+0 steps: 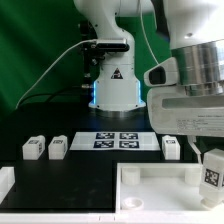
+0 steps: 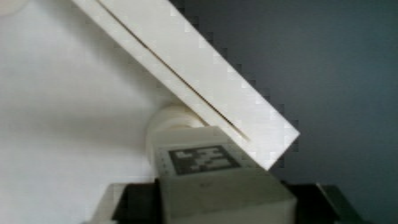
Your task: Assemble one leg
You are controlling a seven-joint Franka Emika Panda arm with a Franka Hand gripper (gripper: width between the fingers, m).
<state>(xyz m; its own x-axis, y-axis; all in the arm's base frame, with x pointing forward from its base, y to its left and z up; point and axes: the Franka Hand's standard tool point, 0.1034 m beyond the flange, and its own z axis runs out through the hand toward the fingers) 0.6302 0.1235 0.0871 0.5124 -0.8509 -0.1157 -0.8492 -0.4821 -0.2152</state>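
The leg [image 1: 213,170] is a small white block, longer than it is wide, with rounded edges. In the wrist view one face of the leg [image 2: 201,160] carries a black-and-white square tag, and the exterior view shows a tag on its side too.

The hand [image 1: 212,152] is clenched on this leg. In the wrist view the block sits between the two dark fingers [image 2: 128,205] of the hand [image 2: 214,200]. The leg stands upright at the exterior view's right edge, at the near right corner of the tray [image 1: 150,170]. Whether it touches the tray, I cannot tell. In the wrist view the tray's raised rim [image 2: 196,80] runs as a diagonal band and crosses in front of the leg. On one side of the rim is the tray's plain white floor, on the other side the dark tabletop [image 2: 338,60].

The tray is a large white square piece and lies near the camera on the tabletop [image 1: 90,175]. Behind it lies the marker board [image 1: 120,140]. Other legs stand on the tabletop beside the board: two [image 1: 33,147] [image 1: 57,148] on the exterior view's left and one [image 1: 171,146] on its right.
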